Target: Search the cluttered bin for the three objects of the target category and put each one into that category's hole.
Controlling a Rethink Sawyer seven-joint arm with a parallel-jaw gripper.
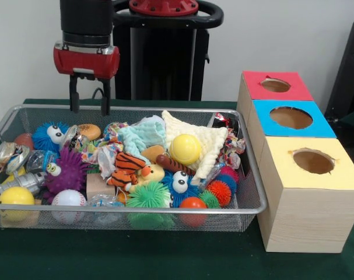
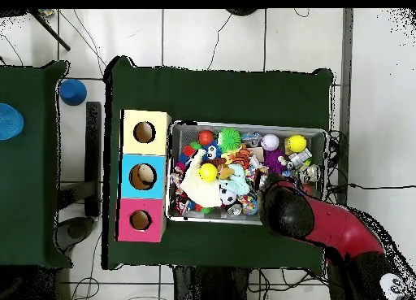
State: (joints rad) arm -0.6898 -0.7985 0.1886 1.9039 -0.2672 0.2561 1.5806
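Note:
The silver wire-mesh bin is full of toys; it also shows in the overhead view. My gripper hangs open and empty just above the bin's far left rim. A see-through bluish plastic bag lies at the bin's left, beside a purple spiky toy. Another bag lies at the front, by a baseball. A third clear bag seems to lie next to the blue fuzzy ball under the gripper. The blue-faced box's round hole is right of the bin, apart from the gripper, and shows from above.
The red-faced box and the yellow-faced box flank the blue one. A dented silver can, a yellow ball, cloths, rope toys and spiky balls crowd the bin. In the overhead view my arm covers the bin's corner.

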